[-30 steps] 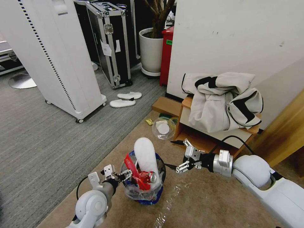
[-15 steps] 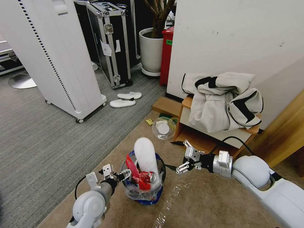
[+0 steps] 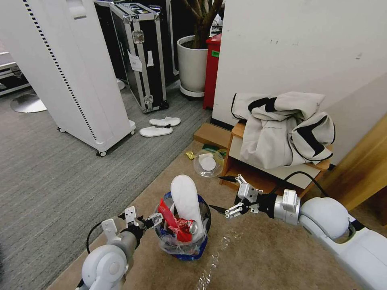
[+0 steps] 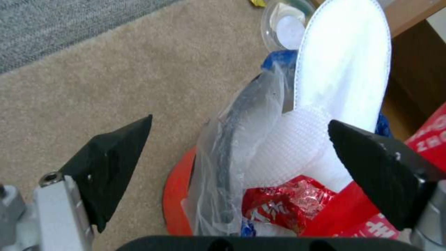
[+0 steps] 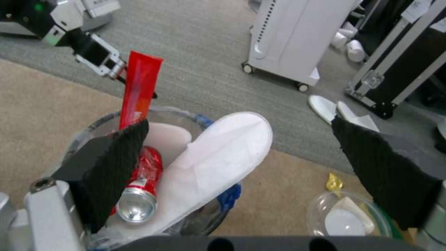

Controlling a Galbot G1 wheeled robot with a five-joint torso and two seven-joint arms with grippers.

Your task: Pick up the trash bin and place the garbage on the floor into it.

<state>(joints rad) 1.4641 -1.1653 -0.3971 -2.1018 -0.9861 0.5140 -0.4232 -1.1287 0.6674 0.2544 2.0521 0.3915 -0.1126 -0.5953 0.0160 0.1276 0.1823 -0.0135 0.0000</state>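
Several pieces of garbage, a white slipper (image 3: 186, 198) and a red can (image 3: 185, 226), already fill the trash bin (image 3: 183, 241) between your open left hand (image 3: 142, 219) and open right hand (image 3: 238, 201), while two slippers (image 3: 160, 125) lie far beyond.

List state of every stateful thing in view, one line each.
trash bin: upright on the beige carpet, bag-lined, stuffed full
white slipper: standing on end in the bin, sticking out above the rim
crushed red can: inside the bin
left gripper: open, straddling the bin rim
right gripper: open, empty, beside the bin
clear container: lying on the carpet
pair of slippers: flat on the grey carpet
jacket: draped over the wooden stand
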